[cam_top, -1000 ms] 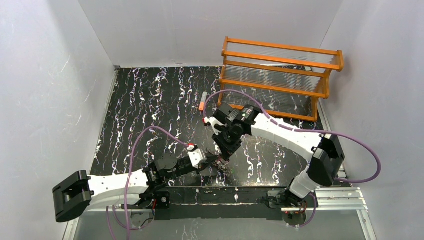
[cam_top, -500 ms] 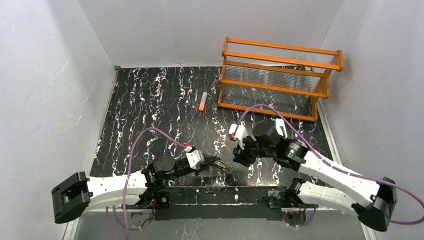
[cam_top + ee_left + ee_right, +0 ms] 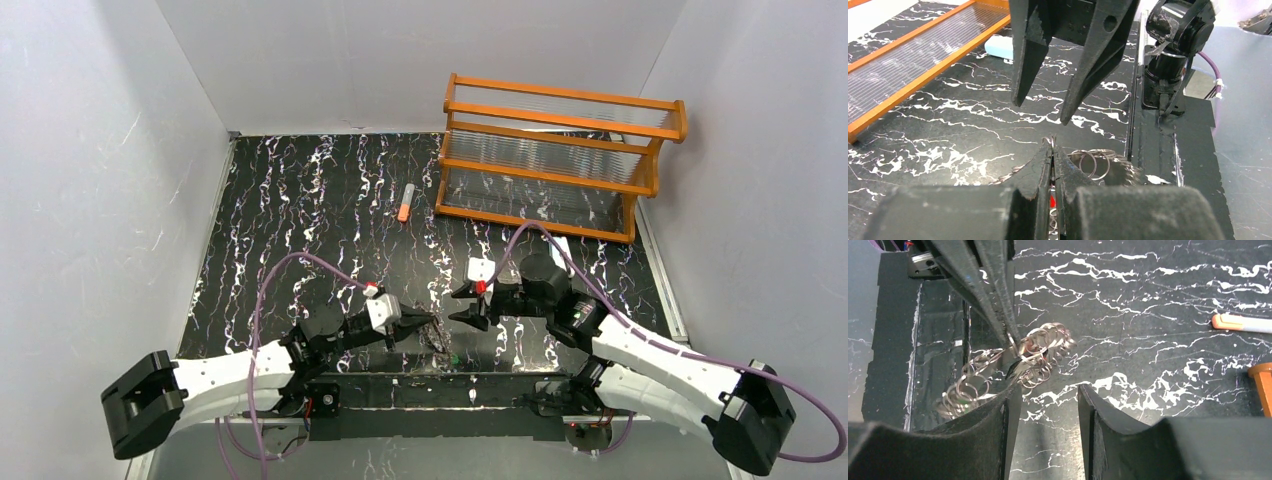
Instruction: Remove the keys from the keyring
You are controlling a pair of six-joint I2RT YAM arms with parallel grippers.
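Overhead view: two white-and-black robot arms reach in from the near edge of a black, white-veined table (image 3: 300,200). The L arm comes from the bottom left and the R arm from the bottom right. Their tips nearly meet at centre, close to the near edge.

L fingers (image 3: 412,325) are pressed together, pinching a thin wire loop of the keyring (image 3: 437,335). The keyring is a cluster of small, linked silver rings. It hangs off the L tips and dangles above the table just beside them, toward the near edge. The green key (image 3: 452,355) is a tiny speck at the ring's near end. Other keys are too small to make out.

R fingers (image 3: 466,318) are spread apart w/ nothing between them, tips aimed at the L fingers. In the R wrist view the R fingers (image 3: 1008,430) sit just short of the keyring (image 3: 1040,347); can't tell if one tip touches it. In the L wrist view the R fingers (image 3: 1025,65) hang above and just beyond the closed L fingers (image 3: 1040,170). The keyring (image 3: 1100,162) lies to the right of them.

An orange wooden rack (image 3: 560,160) stands at the far right of the table. An orange-and-grey tube (image 3: 405,203) lies left of it, well apart from the arms. A pale blue clip (image 3: 999,46) rests by the rack.
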